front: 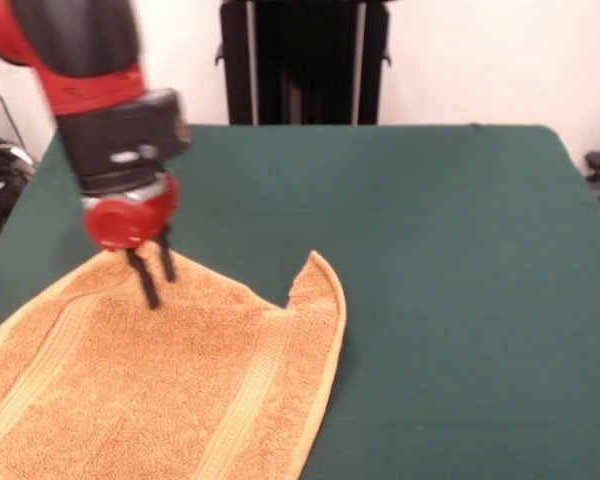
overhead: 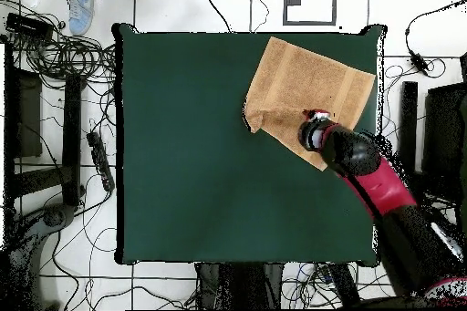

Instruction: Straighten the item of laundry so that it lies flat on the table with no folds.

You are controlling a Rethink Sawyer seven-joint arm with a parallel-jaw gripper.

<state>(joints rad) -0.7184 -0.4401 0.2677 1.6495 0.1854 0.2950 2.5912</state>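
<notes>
The orange-tan towel (front: 180, 380) lies at the near left of the green table (front: 440, 260), mostly spread out, with ribbed bands running across it. Its far right corner (front: 315, 280) is folded over and stands up a little. The towel runs off the picture's left and bottom edges. My gripper (front: 160, 288) points down at the towel's far edge, with its two black fingers slightly apart, tips at or just above the cloth and holding nothing. In the overhead view the towel (overhead: 306, 84) lies at the table's (overhead: 201, 143) upper right, with the gripper (overhead: 315, 127) over its lower edge.
The red and black arm (overhead: 383, 189) reaches in from the lower right over the table's right edge. A black stand (front: 300, 60) rises behind the table's far side. Cables and power strips (overhead: 96, 152) lie on the floor around the table. A light blue shoe (overhead: 80, 6) shows at top left.
</notes>
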